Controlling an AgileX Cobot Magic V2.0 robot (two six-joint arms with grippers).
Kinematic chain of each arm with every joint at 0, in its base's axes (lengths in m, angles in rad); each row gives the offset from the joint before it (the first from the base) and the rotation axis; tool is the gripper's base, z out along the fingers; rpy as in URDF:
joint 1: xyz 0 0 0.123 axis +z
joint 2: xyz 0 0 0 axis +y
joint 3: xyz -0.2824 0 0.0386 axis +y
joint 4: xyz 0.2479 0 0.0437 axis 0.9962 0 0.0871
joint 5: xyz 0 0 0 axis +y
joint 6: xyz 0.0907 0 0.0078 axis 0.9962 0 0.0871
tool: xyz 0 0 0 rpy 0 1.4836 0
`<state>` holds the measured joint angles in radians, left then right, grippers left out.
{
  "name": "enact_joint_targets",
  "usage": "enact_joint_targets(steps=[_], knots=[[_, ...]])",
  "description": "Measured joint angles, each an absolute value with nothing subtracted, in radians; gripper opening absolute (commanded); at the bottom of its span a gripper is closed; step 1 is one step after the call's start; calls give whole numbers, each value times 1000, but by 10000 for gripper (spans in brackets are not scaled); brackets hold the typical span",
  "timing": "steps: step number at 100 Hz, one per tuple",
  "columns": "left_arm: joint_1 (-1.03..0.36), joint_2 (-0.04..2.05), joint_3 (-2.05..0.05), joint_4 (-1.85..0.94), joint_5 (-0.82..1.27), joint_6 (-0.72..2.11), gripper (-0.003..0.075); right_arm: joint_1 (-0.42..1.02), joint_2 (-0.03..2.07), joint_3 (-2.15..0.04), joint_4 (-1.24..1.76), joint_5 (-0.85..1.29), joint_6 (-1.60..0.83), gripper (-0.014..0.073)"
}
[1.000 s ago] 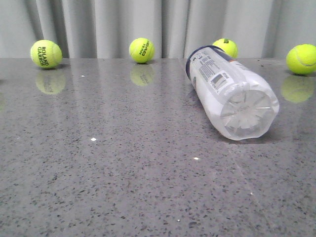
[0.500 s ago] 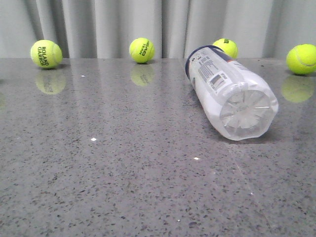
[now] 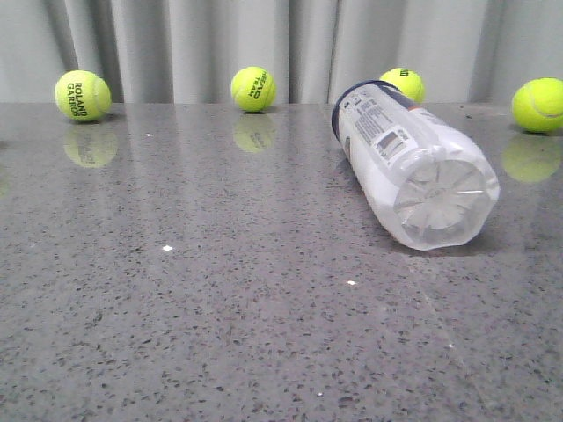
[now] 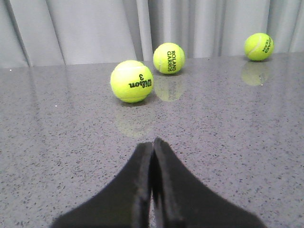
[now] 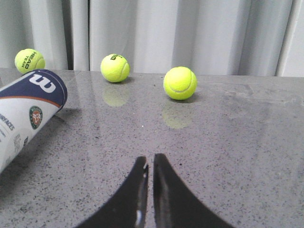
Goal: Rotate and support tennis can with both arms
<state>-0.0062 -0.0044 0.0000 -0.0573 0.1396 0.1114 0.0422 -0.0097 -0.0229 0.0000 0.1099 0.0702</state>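
A: Item one?

B: Long clear plastic tennis can (image 3: 412, 171) with white label, navy-and-orange band and ribbed base. It lies on its side at right of centre in the front view, base towards the camera, banded end towards the pale curtain (image 3: 176, 44). In the right wrist view it shows at the left edge, round green-red logo on the label.

A: Surface?

B: Speckled grey polished table (image 3: 220, 290); the can rests on it, touched by neither arm.

A: Loose pieces?

B: Four yellow-green felt tennis balls along the top of the front view: a Roland Garros ball (image 3: 82, 96) upper left, a Head ball (image 3: 252, 89) upper centre, a ball (image 3: 402, 85) partly hidden behind the can, a ball (image 3: 537, 105) at the right edge. A fifth, a Wilson ball (image 4: 131, 81), shows only in the left wrist view. All stand apart from the can, probably as clutter.

A: Pincers?

B: Matte black left gripper (image 4: 152, 145), fingers pressed together, holding nothing. Right gripper (image 5: 151, 161), tips nearly together with a thin slit, likewise empty; height above the table is hard to judge. Neither appears in the front view, so both likely sit well back, rotation not yet begun.
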Motion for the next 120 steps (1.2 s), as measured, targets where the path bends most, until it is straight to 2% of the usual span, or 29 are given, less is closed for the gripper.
enact_joint_targets(steps=[14,51,79,88,98,120], knots=[[-6,-4,0,-57,140,111,-20,42,8,-144,0,260,70,-71],[-6,-4,0,-57,140,111,-20,42,278,-460,0,547,70,-67],[-6,-4,0,-57,140,111,-20,42,474,-614,0,695,70,-53],[-6,-4,0,-57,140,111,-20,42,527,-644,0,721,68,10],[-6,-4,0,-57,140,111,-20,42,577,-677,0,742,62,148],[-6,-4,0,-57,140,111,-20,42,653,-711,0,752,60,589]])
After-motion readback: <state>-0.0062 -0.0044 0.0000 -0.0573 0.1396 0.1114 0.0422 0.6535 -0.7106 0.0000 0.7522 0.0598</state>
